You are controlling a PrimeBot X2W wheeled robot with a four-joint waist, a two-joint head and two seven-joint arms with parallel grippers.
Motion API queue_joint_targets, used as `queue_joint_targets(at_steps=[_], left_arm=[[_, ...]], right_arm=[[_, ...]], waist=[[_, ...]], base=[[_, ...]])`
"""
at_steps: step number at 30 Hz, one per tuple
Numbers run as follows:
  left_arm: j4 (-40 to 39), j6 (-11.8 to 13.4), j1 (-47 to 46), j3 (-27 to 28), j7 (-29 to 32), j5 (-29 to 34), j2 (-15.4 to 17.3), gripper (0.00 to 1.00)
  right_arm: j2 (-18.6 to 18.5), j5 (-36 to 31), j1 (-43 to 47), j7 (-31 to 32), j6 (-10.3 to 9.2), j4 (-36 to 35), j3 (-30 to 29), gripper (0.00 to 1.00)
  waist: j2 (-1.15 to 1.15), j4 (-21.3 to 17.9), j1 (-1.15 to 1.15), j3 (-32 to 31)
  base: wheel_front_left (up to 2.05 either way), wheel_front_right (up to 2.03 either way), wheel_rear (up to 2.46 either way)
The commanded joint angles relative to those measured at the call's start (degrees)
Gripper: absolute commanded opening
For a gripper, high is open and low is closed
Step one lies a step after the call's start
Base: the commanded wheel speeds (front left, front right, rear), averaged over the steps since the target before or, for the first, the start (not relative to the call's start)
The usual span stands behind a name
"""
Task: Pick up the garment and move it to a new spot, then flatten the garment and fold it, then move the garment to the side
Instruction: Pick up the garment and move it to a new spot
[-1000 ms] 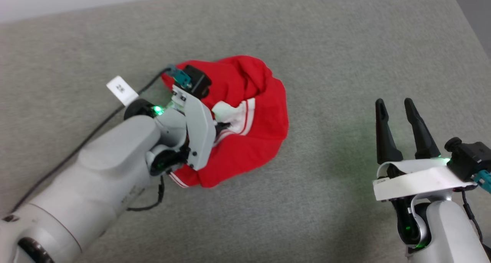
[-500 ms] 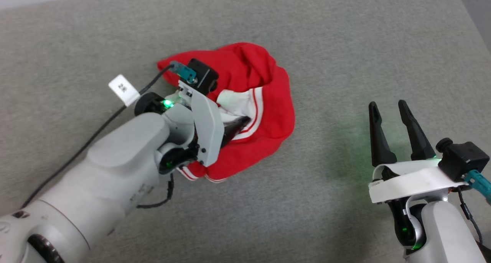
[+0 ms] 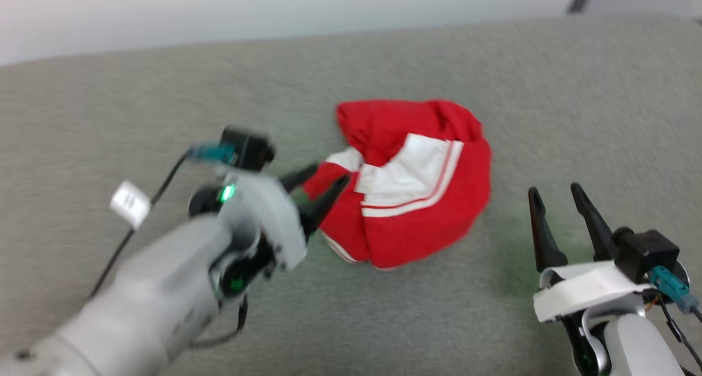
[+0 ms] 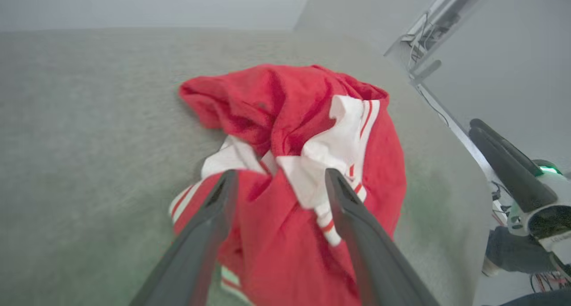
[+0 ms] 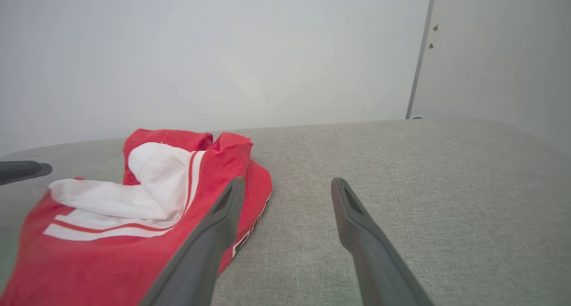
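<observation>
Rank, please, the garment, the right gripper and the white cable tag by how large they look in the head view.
1. garment
2. right gripper, though it is nearer the camera
3. white cable tag, blurred but clearly smallest

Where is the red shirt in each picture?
Head view: red shirt in the middle, beside the left claw.
Left wrist view: red shirt in the middle, just beyond the left claw.
Right wrist view: red shirt at lower left.
Shared landmark: white sleeve with red stripes.
</observation>
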Motion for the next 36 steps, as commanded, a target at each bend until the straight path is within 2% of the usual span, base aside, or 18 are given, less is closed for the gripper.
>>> queue_joint_targets(at_steps=[1,5,10,15,18,21,25,30,31,32,36], left_arm=[[0.2,0.2,2.8,0.2,-1.4,-1.4,-0.1,1.00],[-0.5,0.2,9.6,0.8,-5.5,-4.8,0.7,1.00],[-0.6,0.2,16.3,1.8,-8.8,-6.1,2.2,1.00],[0.0,0.2,21.6,4.6,-9.9,-4.7,4.4,1.00],[1.0,0.2,24.7,9.5,-10.0,-2.3,5.6,1.00],[1.5,0.2,29.0,15.5,-9.9,2.2,6.0,1.00],[-0.3,1.8,34.1,25.3,-10.0,11.1,6.3,1.00],[-6.0,4.2,42.2,39.3,-10.0,23.4,4.6,1.00],[-7.7,4.0,43.6,41.7,-10.0,25.9,4.1,1.00],[-7.7,4.0,43.6,41.7,-10.0,25.9,4.1,1.00],[-14.0,4.4,48.8,50.9,-10.0,35.9,1.9,1.00]], right_arm=[[-0.5,-0.4,1.1,0.0,-0.04,0.3,-0.3,1.00],[-1.8,-0.4,3.2,0.0,-0.04,1.3,-1.1,1.00],[-3.1,-1.0,6.1,0.9,-0.04,0.9,-2.9,1.00],[-3.7,-1.1,9.0,1.8,-0.04,-0.4,-4.4,1.00],[-3.8,-1.0,10.8,2.2,-0.04,-0.9,-5.2,1.00],[-3.6,-0.9,12.7,2.4,-0.04,-1.5,-6.4,1.00],[-3.4,-0.4,14.3,2.9,-0.04,-2.7,-7.8,1.00],[-3.2,0.0,15.0,3.2,-0.04,-4.3,-8.9,1.00],[-3.1,0.3,15.0,3.3,-0.04,-4.5,-9.1,1.00],[-3.1,0.3,15.0,3.3,-0.04,-4.5,-9.1,1.00],[-2.5,2.8,14.2,3.8,-0.04,-6.0,-9.4,1.00]], waist=[[0.00,7.0,0.00,-7.0],[0.00,9.7,0.00,-9.0],[0.00,13.1,0.00,-10.3],[0.00,14.8,0.00,-10.9],[0.00,15.2,0.00,-11.9],[0.00,15.0,0.00,-13.2],[0.00,14.4,0.00,-14.3],[0.00,13.3,0.00,-15.2],[0.00,13.2,0.00,-15.4],[0.00,13.2,0.00,-15.4],[0.00,12.4,0.00,-15.9]], base=[[0.00,0.00,0.00],[0.00,0.00,0.00],[0.00,0.00,0.00],[0.00,0.00,0.00],[0.00,0.00,0.00],[0.00,0.00,0.00],[0.00,0.00,0.00],[0.00,0.00,0.00],[0.00,0.00,0.00],[0.00,0.00,0.00],[0.00,0.00,0.00]])
